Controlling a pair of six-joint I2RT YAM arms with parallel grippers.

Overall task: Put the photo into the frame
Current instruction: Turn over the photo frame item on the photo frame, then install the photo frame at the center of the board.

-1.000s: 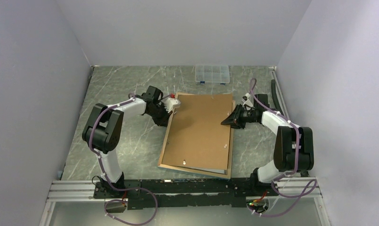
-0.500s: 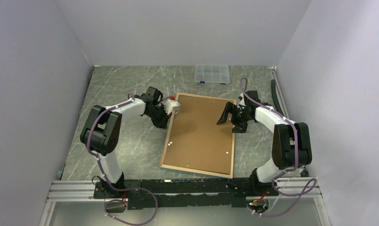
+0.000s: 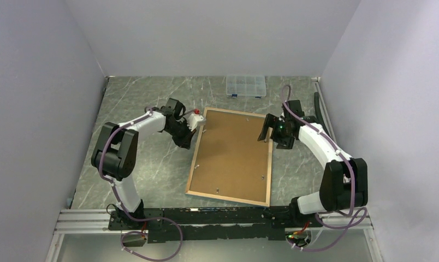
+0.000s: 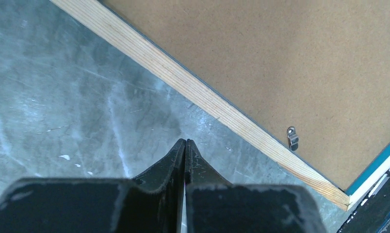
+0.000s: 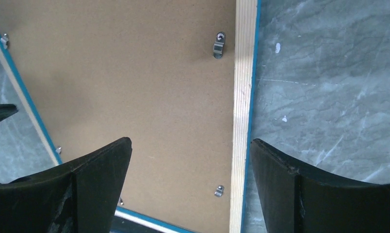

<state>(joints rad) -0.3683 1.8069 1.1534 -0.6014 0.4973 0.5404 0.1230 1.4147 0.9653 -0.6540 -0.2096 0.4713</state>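
Note:
The frame [image 3: 193, 170] lies face down on the table, tan wood rear side up, with thin blue edges. A brown backing board [image 3: 233, 153] sits flat inside it. The photo is hidden. My left gripper [image 3: 194, 123] is shut and empty, over bare table just outside the frame's left rail [image 4: 183, 82] near its middle. My right gripper [image 3: 266, 131] hangs open above the frame's right rail [image 5: 242, 97] near the far-right corner. One finger is over the backing board [image 5: 135, 73], the other over the table. It holds nothing.
Small metal tabs [image 4: 292, 137] [image 5: 218, 44] dot the backing board's edges. A clear plastic compartment box [image 3: 245, 85] stands at the back wall. A black strip [image 3: 319, 112] runs along the table's right edge. Grey walls close in three sides.
The backing board, askew on the frame with my right gripper at its right edge, now lies flat inside it. The right gripper has opened and moved slightly right. The left gripper stays shut.

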